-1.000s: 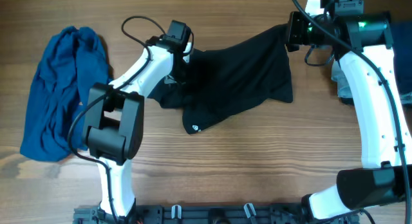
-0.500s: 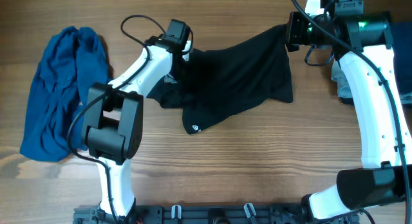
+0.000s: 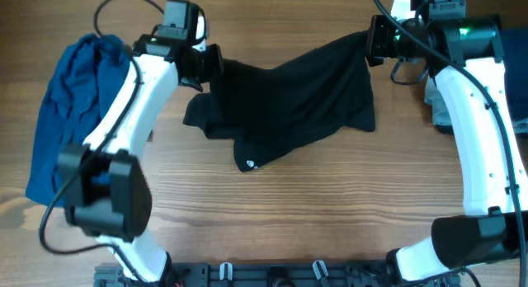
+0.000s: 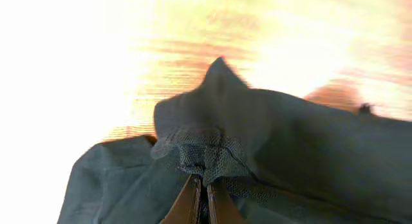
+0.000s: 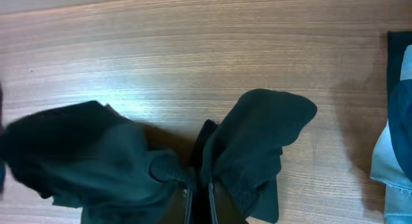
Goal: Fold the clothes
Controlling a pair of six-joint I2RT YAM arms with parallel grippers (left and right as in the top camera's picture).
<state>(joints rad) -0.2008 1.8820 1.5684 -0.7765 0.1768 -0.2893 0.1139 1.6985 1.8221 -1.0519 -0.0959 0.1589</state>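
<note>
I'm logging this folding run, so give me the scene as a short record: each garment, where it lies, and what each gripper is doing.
black garment: spread across middle of table, unfolded, held at both ends
left gripper: shut on black garment, left end
right gripper: shut on black garment, far right corner
blue garment: bunched heap, left side of table
pale clothes: partly in view at right edge

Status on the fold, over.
Left claw shut on black garment. Right claw shut on opposite corner. Garment spread, unfolded. Blue cloth heaped far left.
</note>
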